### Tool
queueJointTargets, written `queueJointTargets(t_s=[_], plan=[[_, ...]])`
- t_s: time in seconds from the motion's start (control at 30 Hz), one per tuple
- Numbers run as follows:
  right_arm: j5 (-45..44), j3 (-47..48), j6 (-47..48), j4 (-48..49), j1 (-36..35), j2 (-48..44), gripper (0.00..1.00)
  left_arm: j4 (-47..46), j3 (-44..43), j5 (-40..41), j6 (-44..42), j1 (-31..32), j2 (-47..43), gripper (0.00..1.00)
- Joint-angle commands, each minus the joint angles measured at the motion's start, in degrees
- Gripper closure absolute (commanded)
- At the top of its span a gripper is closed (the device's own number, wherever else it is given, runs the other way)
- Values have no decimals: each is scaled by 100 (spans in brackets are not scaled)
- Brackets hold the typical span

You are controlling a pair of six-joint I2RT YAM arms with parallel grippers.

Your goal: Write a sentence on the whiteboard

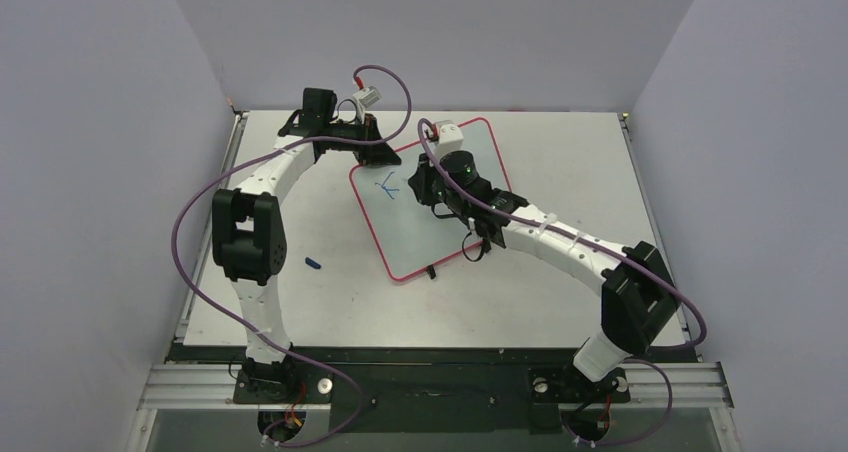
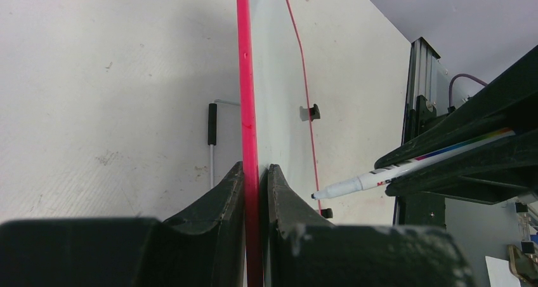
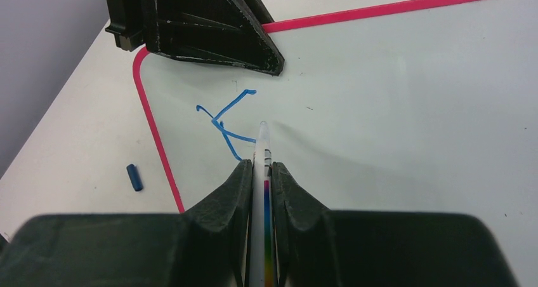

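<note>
The whiteboard (image 1: 440,222), white with a thin red rim, lies tilted on the table. Only one blue letter, a "K" (image 1: 386,186), is on it near its upper left corner; it also shows in the right wrist view (image 3: 225,122). My left gripper (image 1: 375,144) is shut on the board's red rim (image 2: 247,109) at the top left edge. My right gripper (image 1: 428,187) is shut on a white marker (image 3: 262,173) with a rainbow stripe, its tip at the board beside the K. The marker also shows in the left wrist view (image 2: 355,184).
A small blue marker cap (image 1: 313,263) lies on the table left of the board, also in the right wrist view (image 3: 134,176). Two black clips (image 1: 431,272) sit on the board's near edge. Grey walls enclose the table on three sides.
</note>
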State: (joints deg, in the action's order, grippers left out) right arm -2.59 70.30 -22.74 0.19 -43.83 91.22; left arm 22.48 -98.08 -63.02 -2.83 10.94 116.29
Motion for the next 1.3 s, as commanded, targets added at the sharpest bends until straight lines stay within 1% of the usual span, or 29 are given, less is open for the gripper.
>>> queueJointTargets(t_s=[0.0,0.3,0.8,1.1,1.27], plan=[[77,312,77,102,52,135,100,-44,26,-189,-659,112,-241,100],[22,461,-18,108,114,347,100,-34,26,-200,-665,116,-249,100],[45,204,-137,221,182,530,100,-17,17,-210,-675,125,-272,100],[-91,-442,-289,237,154,156,100,-17,9,-210,-676,128,-282,100],[-110,-510,-316,188,91,-12,100,-21,12,-208,-672,135,-291,100]])
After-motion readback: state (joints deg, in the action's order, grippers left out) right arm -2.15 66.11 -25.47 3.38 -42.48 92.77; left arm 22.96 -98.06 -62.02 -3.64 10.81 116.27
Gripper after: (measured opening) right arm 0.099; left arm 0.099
